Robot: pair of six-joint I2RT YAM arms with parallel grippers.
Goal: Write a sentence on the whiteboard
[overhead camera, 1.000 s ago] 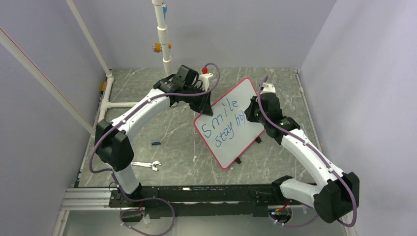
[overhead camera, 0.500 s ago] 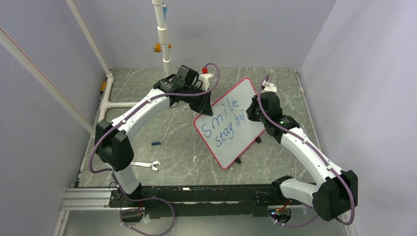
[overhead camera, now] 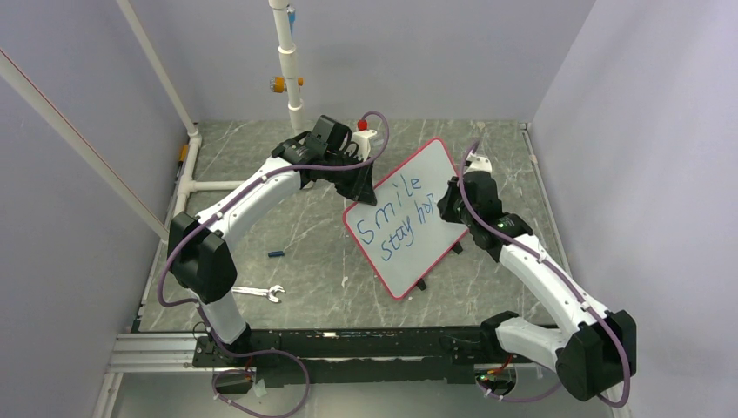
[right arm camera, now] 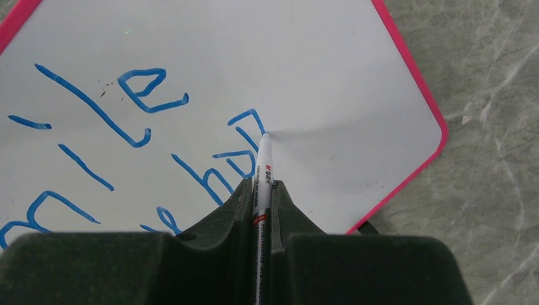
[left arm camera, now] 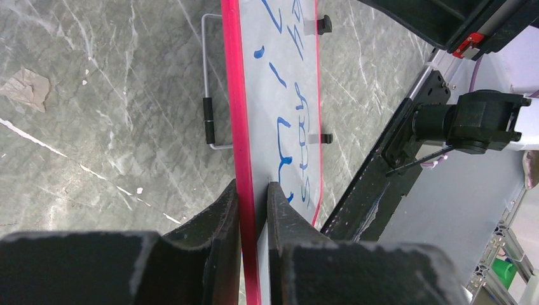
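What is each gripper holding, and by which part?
Left gripper pinches the whiteboard by its red rim; right gripper grips a marker by its barrel.

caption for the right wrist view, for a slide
Right pincer presses a white marker tip-first against the red-rimmed whiteboard, partway through a blue handwritten sentence.

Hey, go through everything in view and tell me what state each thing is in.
whiteboard: tilted up, clamped at its rim.
sentence: unfinished, reads "Smile stay hop".
marker: gripped, tip touching the whiteboard.
left gripper: shut on the whiteboard.
right gripper: shut on the marker.
wrench: lying flat on the table, untouched.
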